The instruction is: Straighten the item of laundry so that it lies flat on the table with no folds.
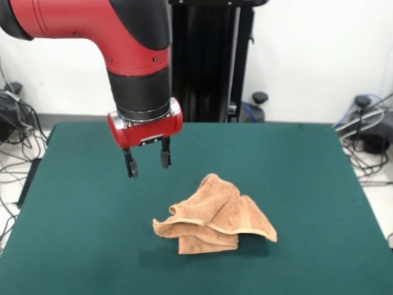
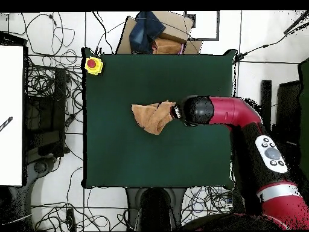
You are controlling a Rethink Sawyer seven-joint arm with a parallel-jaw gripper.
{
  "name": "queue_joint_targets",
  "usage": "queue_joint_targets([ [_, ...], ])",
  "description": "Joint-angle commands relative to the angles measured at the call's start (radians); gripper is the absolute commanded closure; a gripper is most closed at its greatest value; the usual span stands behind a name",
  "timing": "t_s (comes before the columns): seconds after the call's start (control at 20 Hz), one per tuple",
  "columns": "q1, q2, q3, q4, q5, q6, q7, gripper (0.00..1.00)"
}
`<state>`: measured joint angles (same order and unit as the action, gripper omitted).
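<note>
Gripper [image 1: 147,163] hovers above the bench [image 1: 80,215], jaws parted, empty, touching nothing. Peach terry towel [image 1: 216,215] lies crumpled and folded nearby.

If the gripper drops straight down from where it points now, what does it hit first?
Most likely bare table. The open gripper points down, hanging beside the crumpled towel. From overhead it sits right at the towel's edge, so it might graze the cloth; depth is unclear.

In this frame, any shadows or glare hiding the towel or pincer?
Front view: even light, soft shadow under the towel, no glare on the table, pincer clear and open. Overhead view: the arm covers the pincer and abuts the towel's edge.
</note>
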<state>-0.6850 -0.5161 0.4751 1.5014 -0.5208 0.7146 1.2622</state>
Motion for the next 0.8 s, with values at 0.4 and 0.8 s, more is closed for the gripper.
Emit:
queue_joint_targets([
  [0.4,0.063,0.038,0.074,-0.103,-0.035,0.160,-0.167,0.00],
  [0.8,0.050,0.059,0.099,-0.120,-0.025,0.129,-0.176,0.00],
])
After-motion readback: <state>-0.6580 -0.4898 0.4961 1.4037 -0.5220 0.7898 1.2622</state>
